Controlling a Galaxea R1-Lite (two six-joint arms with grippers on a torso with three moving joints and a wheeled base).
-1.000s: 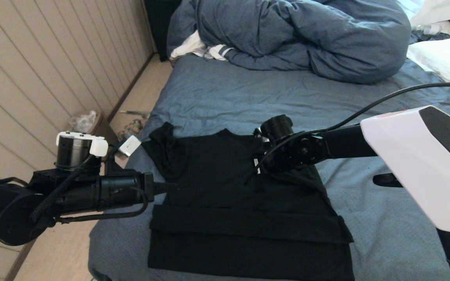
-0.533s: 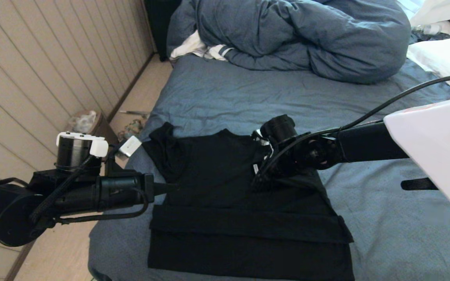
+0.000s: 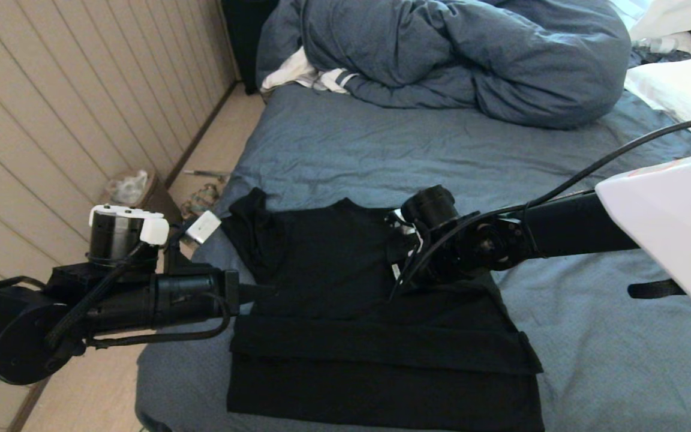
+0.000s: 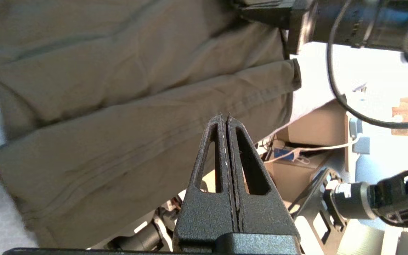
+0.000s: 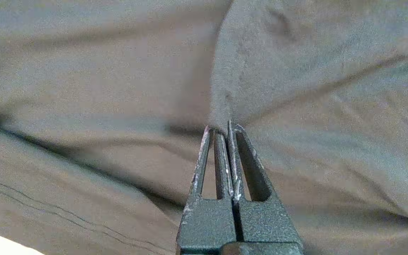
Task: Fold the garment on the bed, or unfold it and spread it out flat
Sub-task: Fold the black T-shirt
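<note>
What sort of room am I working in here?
Most likely a bedroom: a wide bed with a blue-grey sheet, a bunched duvet at its far end, and a white pillow beside it.

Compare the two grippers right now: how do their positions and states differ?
The left gripper sits level at the garment's left edge, its fingertips clear of the fabric; the right gripper is over the shirt's right shoulder, tips pressed into a pucker of cloth. Whether the right gripper pinches fabric is unclear; the left gripper holds nothing. Both are shut.
</note>
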